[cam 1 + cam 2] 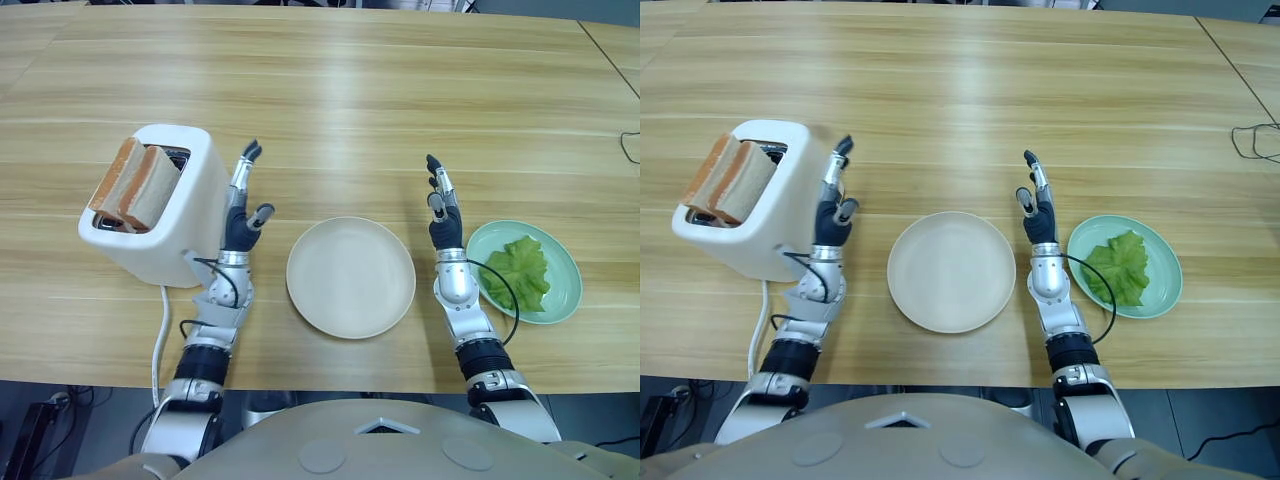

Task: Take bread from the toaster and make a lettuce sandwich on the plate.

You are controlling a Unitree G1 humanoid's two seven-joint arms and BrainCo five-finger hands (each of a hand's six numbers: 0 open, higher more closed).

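A white toaster (175, 215) stands at the left with two bread slices (133, 186) sticking up out of its slots. A bare beige plate (350, 276) lies in the middle near the front edge. A lettuce leaf (517, 272) rests on a small green plate (563, 262) at the right. My left hand (242, 210) is just right of the toaster, open, fingers straight and pointing away, holding nothing. Between the two plates, my right hand (443, 212) is open too, its fingers extended over the table.
The toaster's white cord (160, 335) runs down over the table's front edge. A black cable (630, 145) lies at the far right edge. A seam in the wooden tabletop (606, 60) crosses the back right.
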